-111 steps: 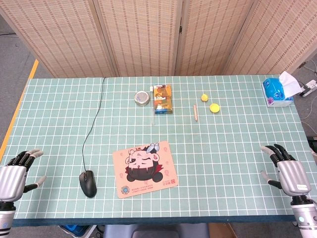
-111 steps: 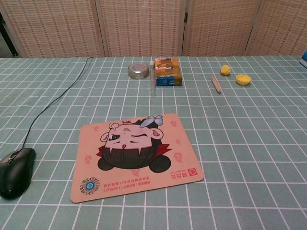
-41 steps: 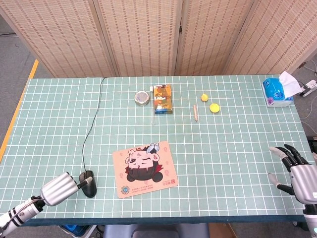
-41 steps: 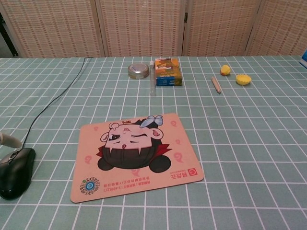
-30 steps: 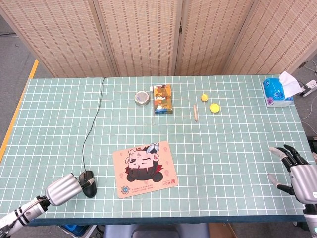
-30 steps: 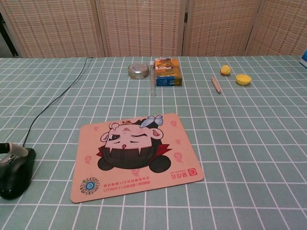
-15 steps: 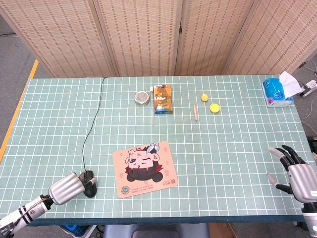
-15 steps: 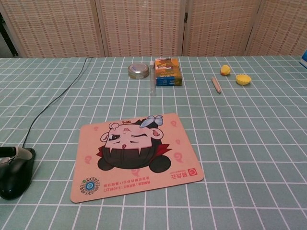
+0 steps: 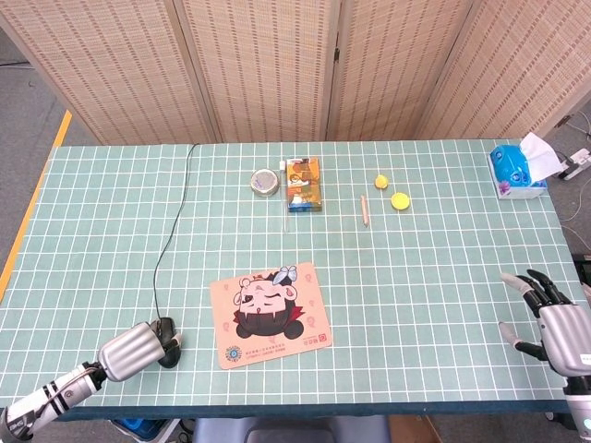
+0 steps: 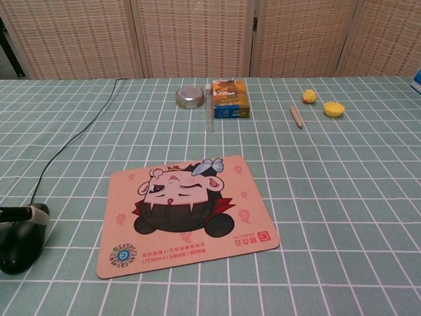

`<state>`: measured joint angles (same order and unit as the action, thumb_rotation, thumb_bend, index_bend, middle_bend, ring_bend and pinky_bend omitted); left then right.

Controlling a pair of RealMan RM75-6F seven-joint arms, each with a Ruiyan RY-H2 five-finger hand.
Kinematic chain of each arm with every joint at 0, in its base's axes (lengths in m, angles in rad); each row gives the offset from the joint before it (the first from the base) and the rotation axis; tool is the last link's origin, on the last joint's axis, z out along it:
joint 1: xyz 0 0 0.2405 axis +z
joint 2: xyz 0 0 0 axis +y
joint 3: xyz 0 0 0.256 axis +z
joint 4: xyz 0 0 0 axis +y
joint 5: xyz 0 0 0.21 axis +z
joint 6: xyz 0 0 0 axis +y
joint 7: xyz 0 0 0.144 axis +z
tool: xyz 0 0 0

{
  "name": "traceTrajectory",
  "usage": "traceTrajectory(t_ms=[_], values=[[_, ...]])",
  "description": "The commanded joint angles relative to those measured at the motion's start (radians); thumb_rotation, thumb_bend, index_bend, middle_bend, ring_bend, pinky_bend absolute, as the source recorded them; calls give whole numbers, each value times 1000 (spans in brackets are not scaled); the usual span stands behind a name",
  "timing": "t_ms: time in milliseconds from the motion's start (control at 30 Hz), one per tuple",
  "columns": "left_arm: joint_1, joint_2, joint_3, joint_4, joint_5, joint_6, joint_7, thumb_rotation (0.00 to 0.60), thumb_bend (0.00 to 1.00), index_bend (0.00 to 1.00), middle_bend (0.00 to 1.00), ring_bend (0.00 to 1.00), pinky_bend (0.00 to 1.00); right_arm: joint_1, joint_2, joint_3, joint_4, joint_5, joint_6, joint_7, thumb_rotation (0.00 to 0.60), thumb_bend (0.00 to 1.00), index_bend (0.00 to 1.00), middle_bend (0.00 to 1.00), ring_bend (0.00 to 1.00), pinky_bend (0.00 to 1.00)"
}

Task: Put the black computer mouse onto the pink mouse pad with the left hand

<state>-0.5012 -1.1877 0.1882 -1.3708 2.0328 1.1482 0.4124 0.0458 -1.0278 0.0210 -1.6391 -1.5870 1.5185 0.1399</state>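
At the near left of the table (image 9: pixel 111 240), about seven o'clock in the head view, the left hand (image 9: pixel 135 344) now lies low over the black mouse (image 9: pixel 167 329). Over the last few seconds it has swung in from the table's left edge and settled lower, its arm dropping toward the front edge. The mouse itself has not shifted; it sits where it was, just beside the left edge of the pink mouse pad (image 9: pixel 273 303) and not touching it. I judge the grasp to be forming, not finished, so the lift and carry to the pad remain to be done.

From the chest view a finger (image 10: pixel 23 213) lies across the top of the mouse's front end, touching it. The other fingers curl over the near side, but whether they have a firm hold I cannot tell.

The mouse's long axis runs roughly six to twelve o'clock, nose toward twelve. Its cord (image 9: pixel 171 221) leaves the nose and runs toward the far edge of the table. That cord may drag a little when the mouse goes sideways toward three o'clock onto the pad.

The right hand (image 9: pixel 552 317) hovers at the near right corner, around four o'clock, fingers spread and holding nothing, having drifted slightly toward the edge.
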Motion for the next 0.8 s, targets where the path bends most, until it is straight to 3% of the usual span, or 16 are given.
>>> traceTrajectory(t_ms=[33, 400, 800], values=[[-5, -1, -4, -9, -16, -19, 13, 600, 83, 334, 1000, 1000, 1000, -1, 1, 0, 0, 1, 2, 2, 600, 236, 187, 249, 111, 363], [-17, -7, -1, -11, -37, -45, 23, 600, 82, 348, 1000, 1000, 1000, -1, 3, 4, 3, 9, -2, 8, 600, 235, 187, 249, 111, 363], [-23, -17, 10, -7, -41, -36, -1, 600, 83, 534, 1000, 1000, 1000, 0, 3, 4, 4, 12, -5, 10, 600, 235, 187, 250, 111, 363]])
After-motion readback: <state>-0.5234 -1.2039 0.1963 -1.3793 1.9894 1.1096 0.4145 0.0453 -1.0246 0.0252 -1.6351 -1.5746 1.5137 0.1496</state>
